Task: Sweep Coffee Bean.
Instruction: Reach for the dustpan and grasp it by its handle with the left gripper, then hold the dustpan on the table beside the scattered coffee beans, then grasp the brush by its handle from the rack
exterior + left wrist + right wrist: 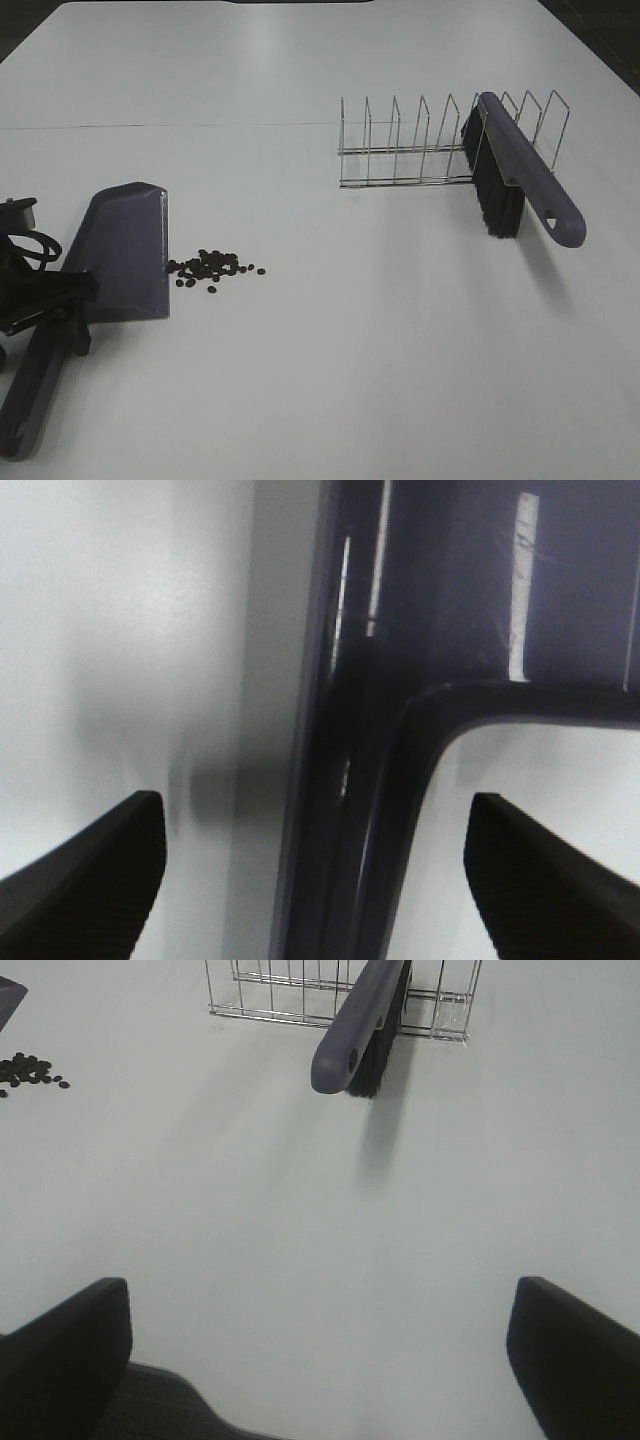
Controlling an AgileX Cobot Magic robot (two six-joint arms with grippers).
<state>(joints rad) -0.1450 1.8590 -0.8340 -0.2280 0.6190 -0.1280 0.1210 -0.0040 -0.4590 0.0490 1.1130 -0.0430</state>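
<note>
Beside the dustpan (125, 250) edge sits the coffee bean (213, 267); left hand (315, 870), right hand (320, 1350) gape.

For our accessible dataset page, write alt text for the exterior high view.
A small cluster of coffee beans lies on a white table just beside the front edge of a purple-grey dustpan at the left, whose handle the open left gripper straddles. At the upper right, a matching brush rests bristles-down in a wire rack, handle sticking out.
</note>
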